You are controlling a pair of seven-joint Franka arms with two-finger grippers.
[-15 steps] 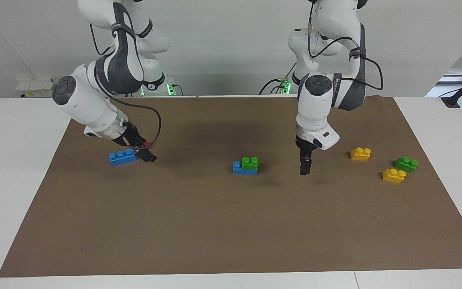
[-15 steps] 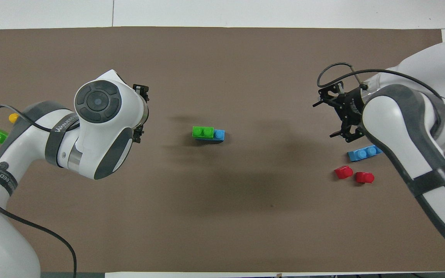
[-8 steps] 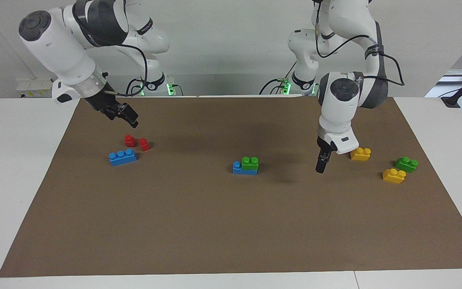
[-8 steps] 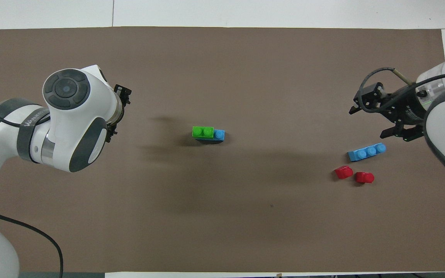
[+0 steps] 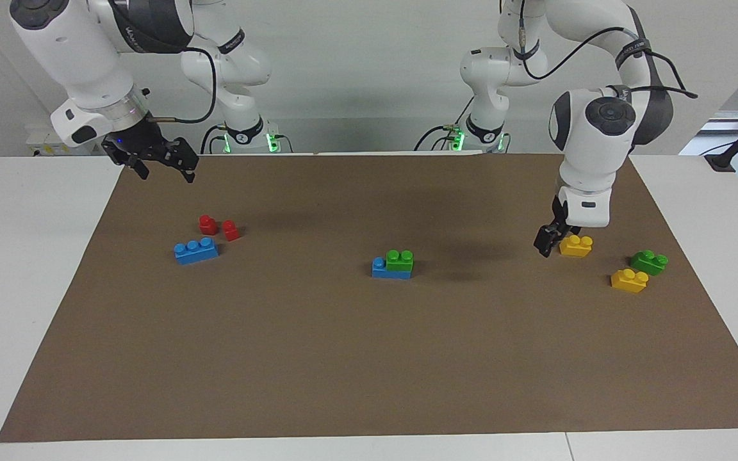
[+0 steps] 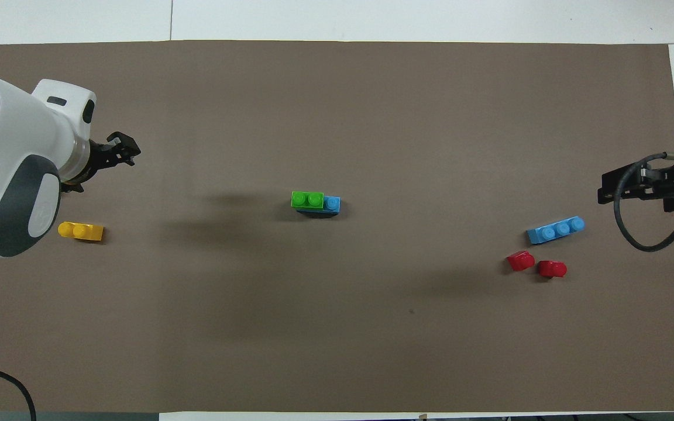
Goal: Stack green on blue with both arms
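A green brick [image 5: 400, 259] sits on one end of a blue brick [image 5: 382, 268] in the middle of the mat; the stack also shows in the overhead view, green brick [image 6: 307, 200] on blue brick [image 6: 332, 203]. A second blue brick [image 5: 196, 250] [image 6: 556, 229] lies toward the right arm's end. A second green brick [image 5: 649, 262] lies toward the left arm's end, hidden in the overhead view. My right gripper [image 5: 163, 168] [image 6: 606, 188] is open, empty and raised over the mat's edge by its base. My left gripper [image 5: 547, 242] [image 6: 127, 149] is open and empty, raised near a yellow brick.
Two small red bricks [image 5: 207, 224] [image 5: 230, 230] lie just nearer to the robots than the second blue brick. Two yellow bricks [image 5: 576, 246] [image 5: 629, 280] lie by the second green brick. A brown mat [image 5: 369, 358] covers the white table.
Both grippers drew back from the middle. The right one rose from beside the second blue brick toward its base, uncovering the red bricks. The left one swung to the yellow brick.
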